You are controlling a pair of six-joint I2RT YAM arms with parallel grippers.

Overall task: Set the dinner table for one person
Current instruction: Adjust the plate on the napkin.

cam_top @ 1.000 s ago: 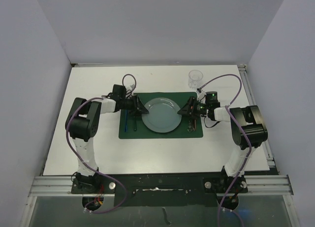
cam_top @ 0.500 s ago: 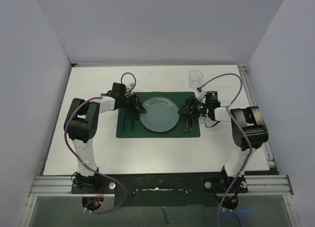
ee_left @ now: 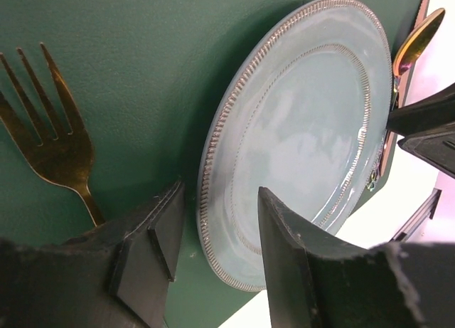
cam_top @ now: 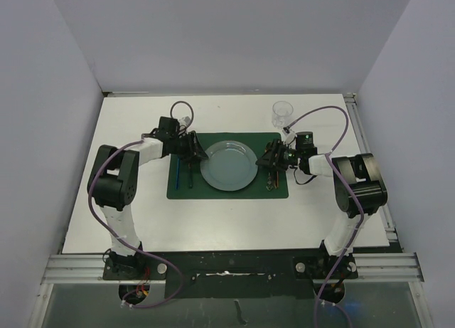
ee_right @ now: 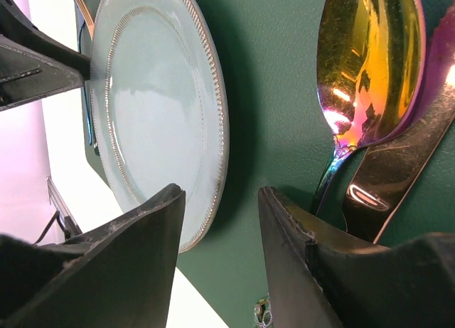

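A pale blue plate (cam_top: 229,166) lies in the middle of a dark green placemat (cam_top: 227,191) on the white dinner table (cam_top: 128,221). A gold fork (cam_top: 190,173) and a blue-handled utensil (cam_top: 177,176) lie left of the plate. An iridescent spoon (ee_right: 370,65) and a knife (ee_right: 398,164) lie right of it. My left gripper (cam_top: 202,157) is open, its jaws either side of the plate's left rim (ee_left: 206,221). My right gripper (cam_top: 266,160) is open, its jaws either side of the right rim (ee_right: 217,150). Both are low over the mat.
A clear glass (cam_top: 282,113) stands on the table behind the mat's right corner, close to my right arm. Grey walls enclose the table on three sides. Metal rails run along the right and near edges.
The placemat with the plate and cutlery has shifted slightly left and away from me. Only my left gripper moved with it; both stay at the plate's rim.
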